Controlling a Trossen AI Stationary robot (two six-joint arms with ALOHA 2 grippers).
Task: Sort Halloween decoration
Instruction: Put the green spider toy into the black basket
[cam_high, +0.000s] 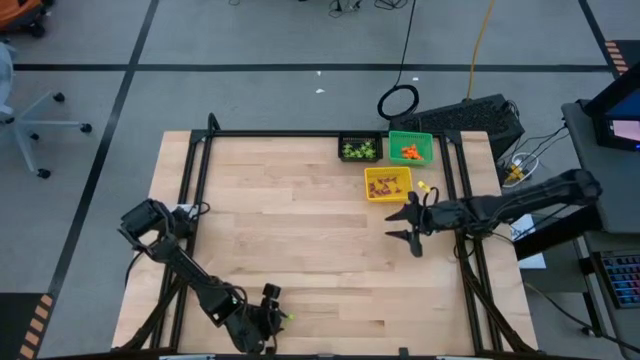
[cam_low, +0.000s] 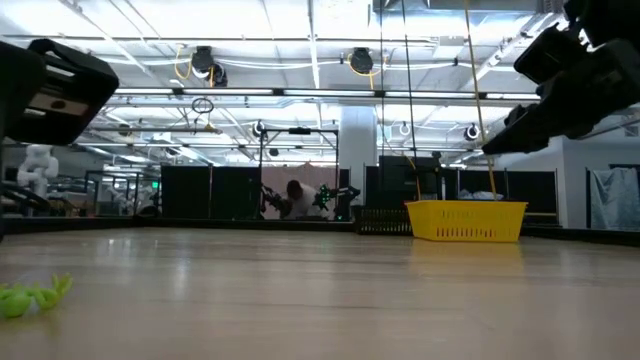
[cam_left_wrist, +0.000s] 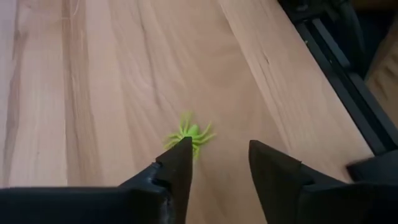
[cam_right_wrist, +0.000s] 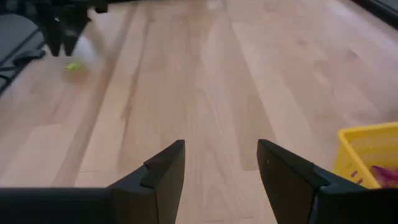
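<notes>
Near the table's front edge, the left claw (cam_left_wrist: 219, 163) stands parted, empty, over a light-green spider (cam_left_wrist: 191, 133).

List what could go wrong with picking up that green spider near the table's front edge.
The light-green spider lies beside one finger of the left gripper, not centred between them, so closing may flick it away. It sits near the table's front edge and could slide off. It is tiny and flat, so the grip may miss.
</notes>
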